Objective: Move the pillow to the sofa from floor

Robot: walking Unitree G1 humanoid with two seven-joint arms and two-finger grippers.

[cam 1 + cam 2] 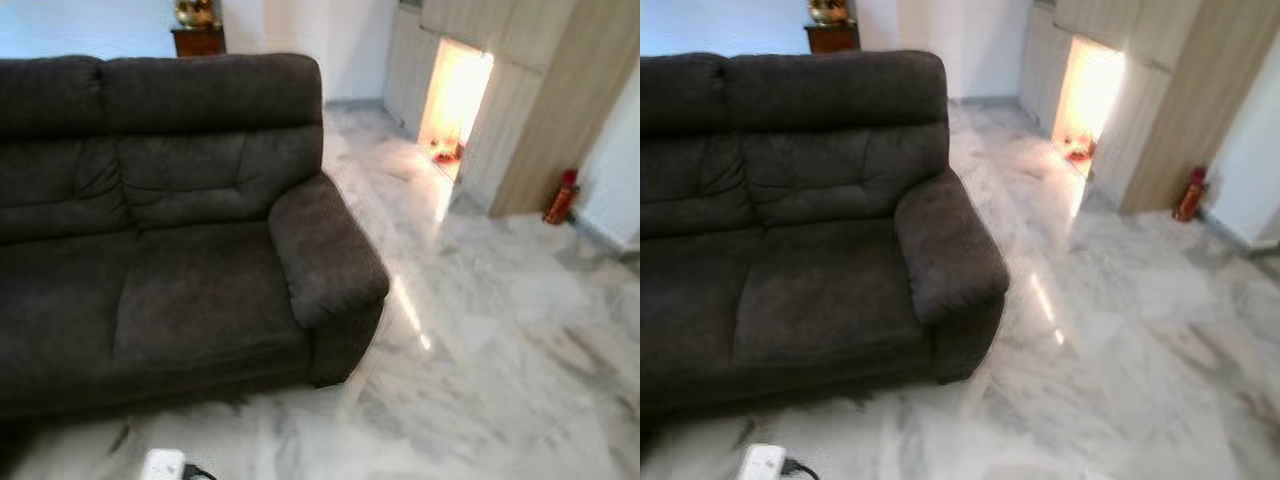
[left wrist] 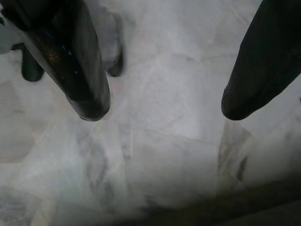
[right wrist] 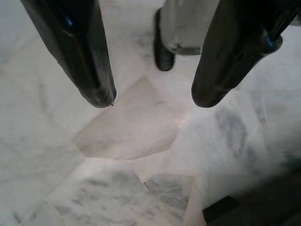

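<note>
Ahead, in the left eye view, stands the sofa [image 1: 150, 230], a dark charcoal-brown piece in a plush, slightly mottled fabric, with two tufted back cushions, two broad seat cushions and a fat rolled armrest [image 1: 325, 250] at its near end. Its seats are bare. It rests on a pale grey-veined marble floor [image 1: 500, 350] that carries a bright streak of glare. At the lower edge, just before the sofa's front, shows the white top of the robot's left gripper with a black cable leaving it. Beyond the sofa a dark wooden cabinet [image 1: 198, 40] stands against the wall, a brightly lit opening [image 1: 455, 95] breaks a run of light wood panels, and a red fire extinguisher [image 1: 561, 197] stands beside the panels.

The right eye view shows the same scene; the pillow cannot be found on the floor or on the sofa.

Looking along the left wrist, the left pincer [image 2: 162, 110] hangs over marble floor, its two black fingers [image 2: 77, 66] spread wide apart and gripping nothing. A dark rounded foot [image 2: 30, 66] of the robot stands on the tiles beyond it.

Along the right wrist, the right pincer [image 3: 155, 101] likewise points down at the marble, fingers [image 3: 75, 52] released and well apart, empty. A silver leg with a black foot [image 3: 164, 52] shows between them, farther off.
</note>
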